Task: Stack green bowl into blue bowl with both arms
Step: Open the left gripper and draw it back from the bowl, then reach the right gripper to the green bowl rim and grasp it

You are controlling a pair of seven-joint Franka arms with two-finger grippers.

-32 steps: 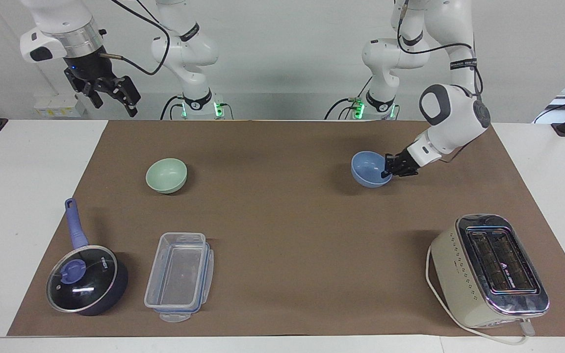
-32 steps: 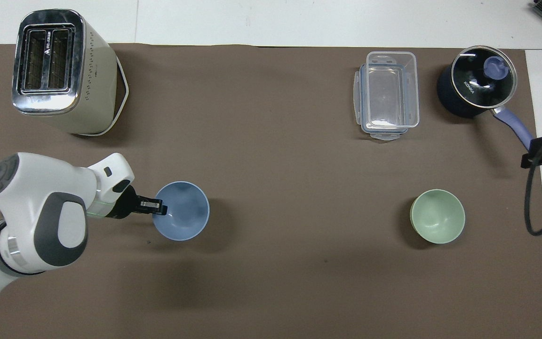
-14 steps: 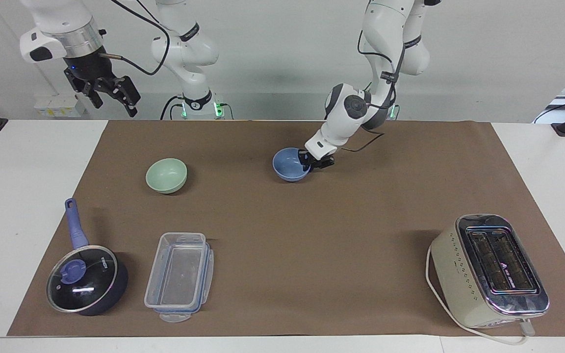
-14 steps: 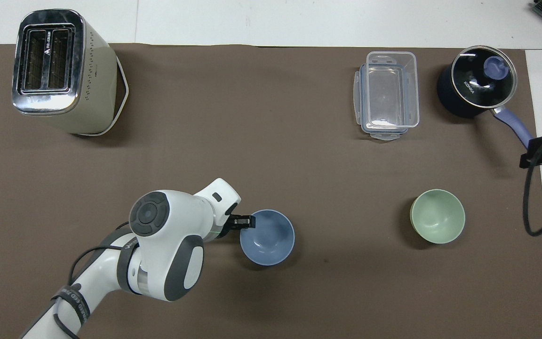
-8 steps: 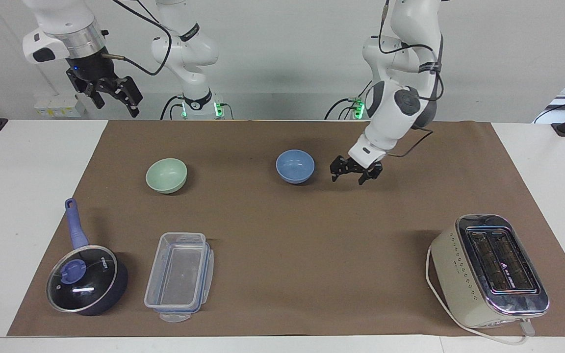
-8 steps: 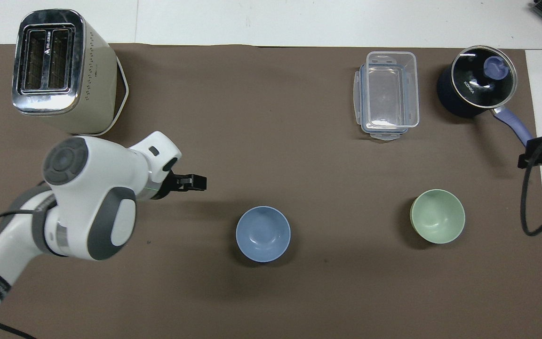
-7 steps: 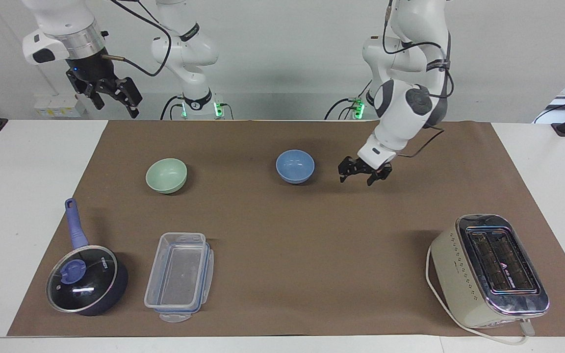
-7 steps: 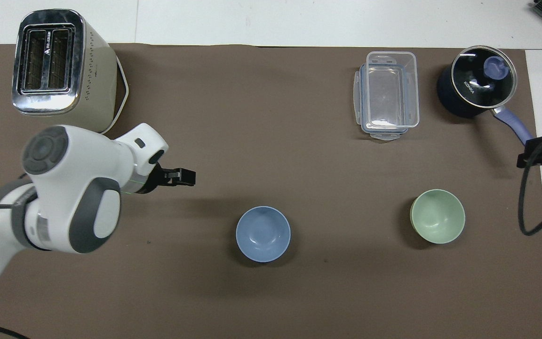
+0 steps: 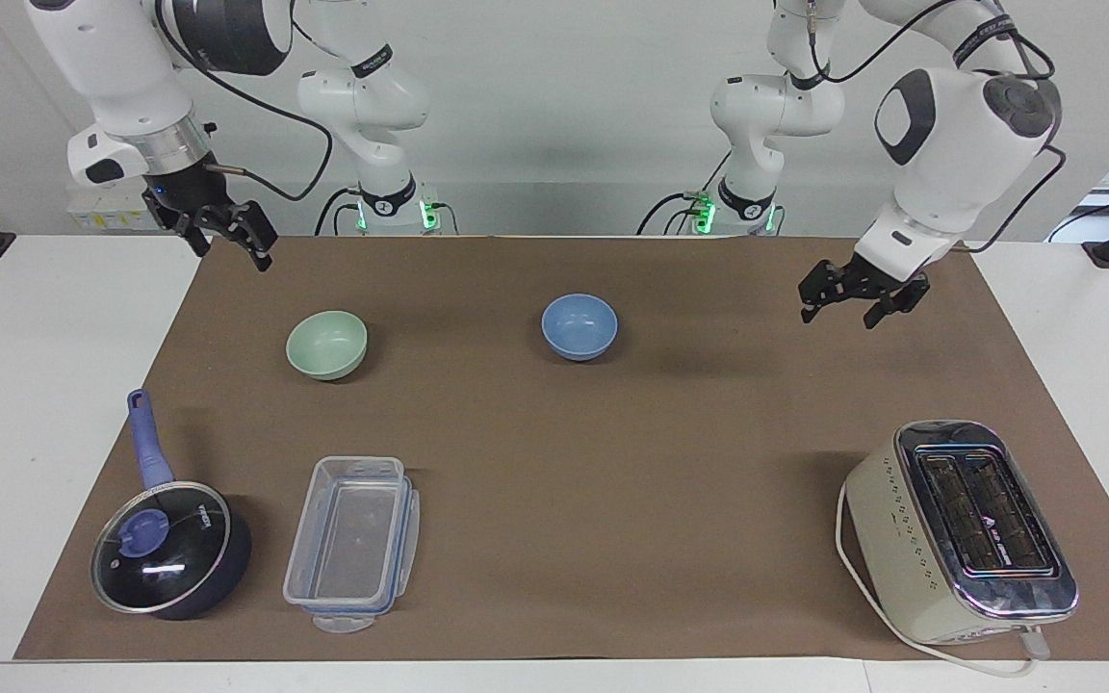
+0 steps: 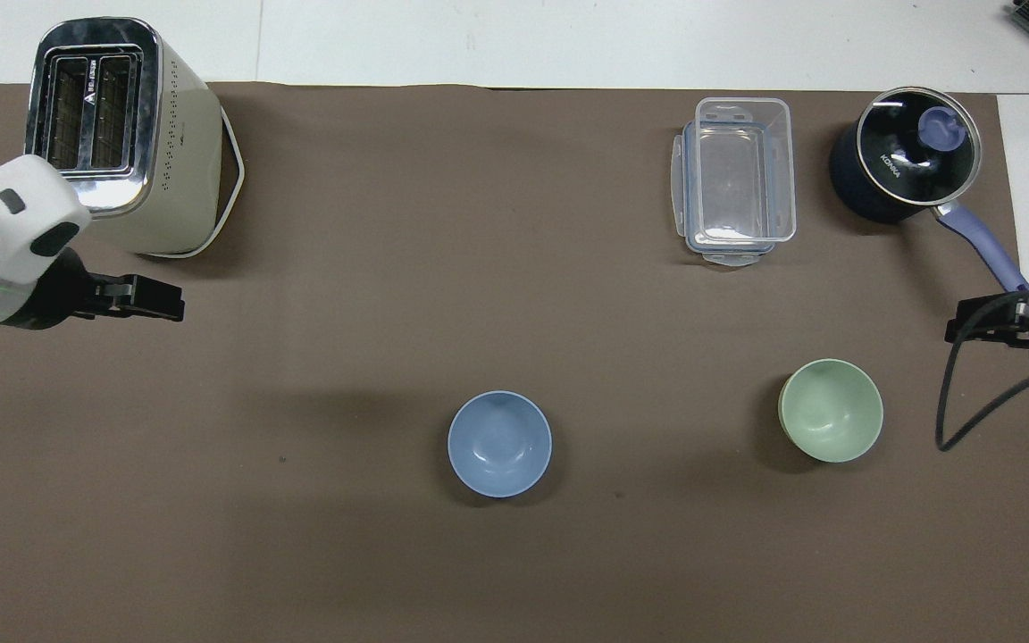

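The pale blue bowl (image 9: 580,326) stands upright and empty on the brown mat near its middle; it also shows in the overhead view (image 10: 499,444). The mint-green bowl (image 9: 326,345) stands upright beside it toward the right arm's end, a wide gap between them; it also shows in the overhead view (image 10: 830,411). My left gripper (image 9: 848,300) is open and empty, raised over the mat toward the left arm's end, well clear of the blue bowl (image 10: 153,299). My right gripper (image 9: 232,239) is open and empty, up over the mat's corner at the right arm's end (image 10: 1001,326).
A cream toaster (image 9: 959,529) stands farthest from the robots at the left arm's end. A clear plastic container (image 9: 352,539) and a dark lidded saucepan (image 9: 169,549) with a blue handle stand farther from the robots than the green bowl.
My left gripper carried the blue bowl to the mat's middle, let go of it, then rose and drew back toward its own end. My right gripper came down a little toward the mat's corner.
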